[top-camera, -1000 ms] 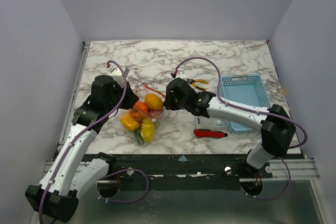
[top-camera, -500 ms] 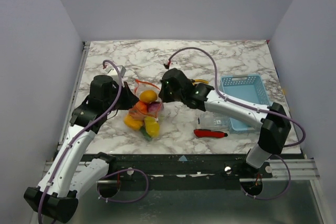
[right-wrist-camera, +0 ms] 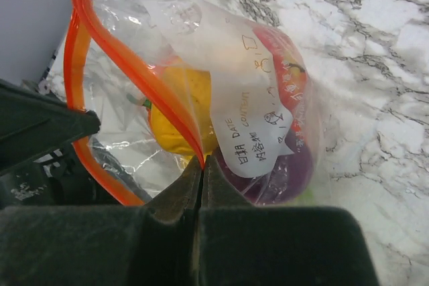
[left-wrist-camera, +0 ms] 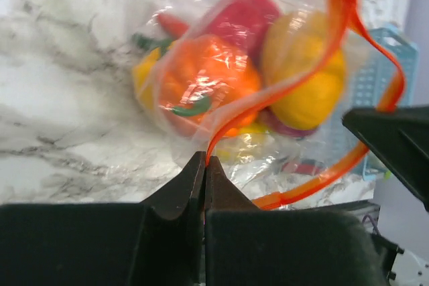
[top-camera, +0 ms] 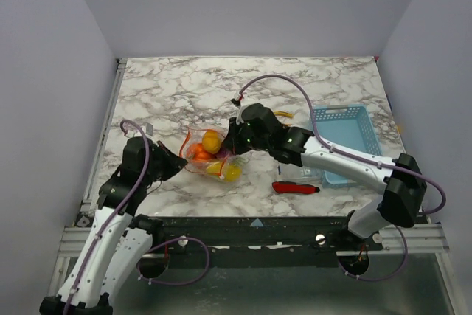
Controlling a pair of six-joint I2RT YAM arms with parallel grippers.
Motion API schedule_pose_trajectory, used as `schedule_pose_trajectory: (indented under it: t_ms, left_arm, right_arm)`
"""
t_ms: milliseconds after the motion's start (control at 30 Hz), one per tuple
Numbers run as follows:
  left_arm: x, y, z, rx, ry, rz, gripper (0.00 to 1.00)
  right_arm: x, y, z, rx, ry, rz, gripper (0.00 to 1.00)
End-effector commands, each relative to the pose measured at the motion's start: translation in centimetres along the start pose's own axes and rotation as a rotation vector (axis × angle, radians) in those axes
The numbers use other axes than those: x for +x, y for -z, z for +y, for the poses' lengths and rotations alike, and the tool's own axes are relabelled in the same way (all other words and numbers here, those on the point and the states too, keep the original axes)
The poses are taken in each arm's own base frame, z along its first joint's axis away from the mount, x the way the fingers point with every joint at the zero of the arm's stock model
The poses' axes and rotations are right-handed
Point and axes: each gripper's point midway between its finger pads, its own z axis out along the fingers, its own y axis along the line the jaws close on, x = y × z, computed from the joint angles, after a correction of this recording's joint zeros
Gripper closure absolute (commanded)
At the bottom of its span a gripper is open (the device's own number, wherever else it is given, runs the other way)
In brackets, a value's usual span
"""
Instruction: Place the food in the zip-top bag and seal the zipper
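Where its zipper (right-wrist-camera: pixel 75 65) gapes: one zip-top bag (right-wrist-camera: pixel 201 31), food (left-wrist-camera: pixel 208 78) inside; left gripper (left-wrist-camera: pixel 204 163) and right gripper (right-wrist-camera: pixel 201 164) each clenched on the rim strip.

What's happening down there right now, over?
Left pincer, right pincer both shut on the zipper. Food inside the zip-top bag, mouth gaping open. Knife lies apart, nothing blocking.

The bench (top-camera: pixel 184 79) is white marble with grey veins. The zip-top bag (right-wrist-camera: pixel 167 25) is clear, its zipper (right-wrist-camera: pixel 134 72) orange-red, its label (right-wrist-camera: pixel 258 138) white with black writing. The food (left-wrist-camera: pixel 208 78) shows orange, yellow, red and purple. The basket (top-camera: pixel 339 111) is light blue, the knife (top-camera: pixel 293 188) red-handled, the left hand (left-wrist-camera: pixel 204 165) and right hand (right-wrist-camera: pixel 201 165) black.
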Motion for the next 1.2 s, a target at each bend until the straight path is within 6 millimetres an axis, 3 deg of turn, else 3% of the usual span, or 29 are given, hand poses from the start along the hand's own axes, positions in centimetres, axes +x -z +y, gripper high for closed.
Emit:
schedule_pose_trajectory:
  t_ms: [0, 67, 200, 267, 433, 500, 633, 733, 833, 900, 1000, 1067, 1167]
  left_arm:
    - [-0.4, -0.6, -0.4, -0.028, 0.142, 0.07, 1.0]
    - [-2.0, 1.1, -2.7, 0.022, 0.134, 0.043, 1.0]
    - [-3.8, 3.9, -5.2, 0.141, 0.169, -0.069, 1.0]
    - [-3.2, 3.6, -4.9, 0.163, 0.221, -0.076, 1.0]
    - [0.6, -0.5, -1.3, 0.051, 0.362, 0.064, 1.0]
    - [0.3, -0.5, -1.8, 0.046, 0.391, 0.08, 1.0]
    - [-2.6, 1.9, -5.4, 0.164, 0.421, 0.007, 1.0]
    - [-3.5, 3.2, -5.7, 0.181, 0.459, -0.053, 1.0]
    - [-1.9, 1.5, -4.0, 0.163, 0.505, -0.028, 1.0]
    - [0.3, -0.1, -2.2, 0.11, 0.561, 0.038, 1.0]
    - [2.2, -1.2, -1.0, 0.087, 0.604, 0.097, 1.0]
    - [2.0, -1.0, -1.1, 0.107, 0.605, 0.083, 1.0]
    - [0.7, 0.5, -2.1, 0.142, 0.582, 0.028, 1.0]
  right_arm:
    - [-1.8, -0.1, 3.0, -0.125, 0.109, -0.006, 1.0]
    - [-3.8, 1.1, 5.8, -0.227, 0.137, -0.024, 1.0]
    - [-4.0, 2.1, 9.7, -0.382, 0.189, 0.043, 1.0]
    - [-3.0, 2.0, 10.5, -0.437, 0.194, 0.071, 1.0]
    - [-0.8, -0.1, 10.3, -0.48, 0.2, 0.103, 1.0]
    - [-1.6, -0.2, 11.4, -0.525, 0.218, 0.088, 1.0]
    - [-2.9, 0.7, 14.5, -0.644, 0.282, 0.144, 1.0]
    - [-3.0, 1.6, 15.6, -0.693, 0.318, 0.161, 1.0]
    - [-1.1, 1.4, 15.3, -0.723, 0.312, 0.204, 1.0]
    - [1.0, 0.5, 14.1, -0.711, 0.307, 0.245, 1.0]
    - [3.7, -1.4, 11.8, -0.623, 0.302, 0.304, 1.0]
    - [4.2, -2.0, 10.9, -0.58, 0.301, 0.319, 1.0]
    - [3.4, -1.1, 11.7, -0.583, 0.306, 0.309, 1.0]
